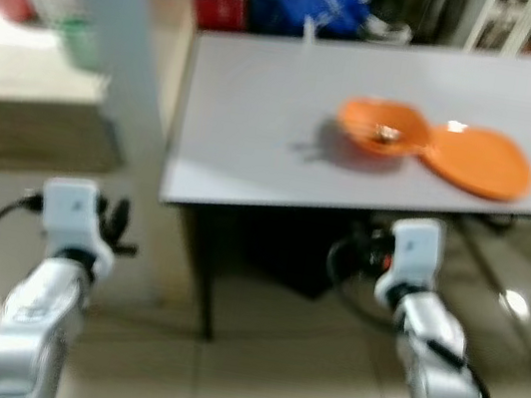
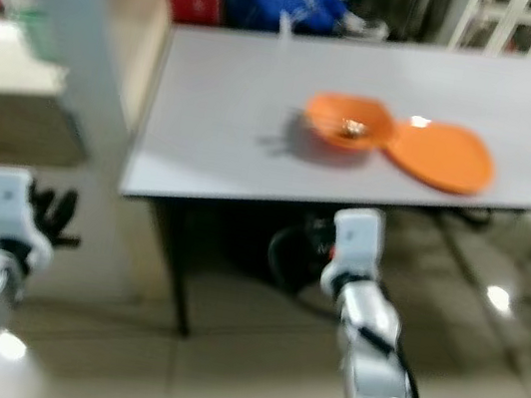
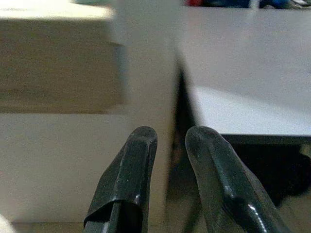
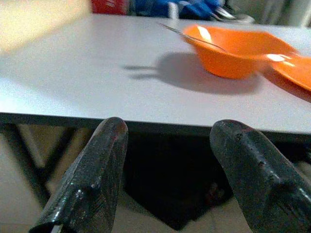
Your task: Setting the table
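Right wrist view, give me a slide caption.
Open right gripper below the table edge, facing an orange bowl and plate.

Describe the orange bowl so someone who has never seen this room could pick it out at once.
Start at the large grey table that stands ahead of the robot. Two orange dishes sit together on its top near the front edge. The orange bowl is the left one, deep-sided with a thin utensil sticking out over its rim, while its neighbour, the orange plate, is flat and holds nothing.
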Tool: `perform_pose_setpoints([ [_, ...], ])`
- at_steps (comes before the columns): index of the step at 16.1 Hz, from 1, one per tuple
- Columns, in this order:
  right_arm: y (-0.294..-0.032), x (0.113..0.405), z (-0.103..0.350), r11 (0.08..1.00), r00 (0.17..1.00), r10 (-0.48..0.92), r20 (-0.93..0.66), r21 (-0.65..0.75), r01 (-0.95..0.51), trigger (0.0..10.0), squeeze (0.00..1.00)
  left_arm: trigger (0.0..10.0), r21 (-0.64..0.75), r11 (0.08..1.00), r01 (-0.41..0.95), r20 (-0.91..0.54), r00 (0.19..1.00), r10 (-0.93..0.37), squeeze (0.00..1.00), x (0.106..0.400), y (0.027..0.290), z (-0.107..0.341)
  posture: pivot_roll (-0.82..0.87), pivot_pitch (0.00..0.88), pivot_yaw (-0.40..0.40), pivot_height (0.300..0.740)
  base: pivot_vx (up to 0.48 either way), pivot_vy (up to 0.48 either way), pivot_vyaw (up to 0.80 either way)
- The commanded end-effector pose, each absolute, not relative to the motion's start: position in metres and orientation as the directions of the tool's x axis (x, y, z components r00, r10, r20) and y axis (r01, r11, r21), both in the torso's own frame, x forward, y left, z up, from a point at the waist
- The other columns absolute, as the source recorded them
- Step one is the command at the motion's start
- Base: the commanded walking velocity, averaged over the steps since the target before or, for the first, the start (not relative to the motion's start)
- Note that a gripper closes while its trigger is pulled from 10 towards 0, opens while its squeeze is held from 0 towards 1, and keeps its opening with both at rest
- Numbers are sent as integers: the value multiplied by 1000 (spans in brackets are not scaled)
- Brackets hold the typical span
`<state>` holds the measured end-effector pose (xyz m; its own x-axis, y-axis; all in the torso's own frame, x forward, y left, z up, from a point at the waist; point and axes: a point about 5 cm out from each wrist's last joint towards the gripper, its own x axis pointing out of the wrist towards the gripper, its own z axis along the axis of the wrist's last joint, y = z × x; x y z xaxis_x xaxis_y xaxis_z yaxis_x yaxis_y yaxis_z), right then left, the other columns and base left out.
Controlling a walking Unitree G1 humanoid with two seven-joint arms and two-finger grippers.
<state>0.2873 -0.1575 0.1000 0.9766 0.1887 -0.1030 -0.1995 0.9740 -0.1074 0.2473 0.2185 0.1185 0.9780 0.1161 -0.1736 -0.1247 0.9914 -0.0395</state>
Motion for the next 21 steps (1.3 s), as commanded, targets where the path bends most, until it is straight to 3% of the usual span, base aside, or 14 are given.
perform_pose_setpoints([
  [1, -164, 285, 100, 974, 977, 176, -119, -121, -190, 10000, 0, 10000, -52, 994, -97, -162, 983, 88, 0, 248, 214, 123, -105, 0, 60, 740, 0, 480, 0],
  [6, -146, 283, 92, 970, 969, 208, -132, -96, -221, 10000, 0, 10000, -51, 995, -80, -133, 988, 73, 0, 261, 209, 128, -102, 0, 50, 740, 0, 480, 0],
  [14, -144, 286, 95, 968, 971, 211, -109, -116, -224, 10000, 0, 10000, -41, 998, -41, -89, 995, 37, 0, 270, 199, 135, -106, 6, 40, 740, 0, 480, 0],
  [17, -143, 290, 96, 966, 971, 214, -103, -127, -226, 10000, 0, 10000, -42, 998, -43, -48, 998, 41, 0, 272, 193, 141, -104, 8, 36, 740, 0, 87, 0],
  [21, -144, 297, 126, 966, 982, 171, 80, -212, -150, 10000, 0, 10000, -18, 1000, -16, -16, 1000, 16, 0, 274, 186, 146, -101, 8, 37, 740, 232, 169, 0],
])
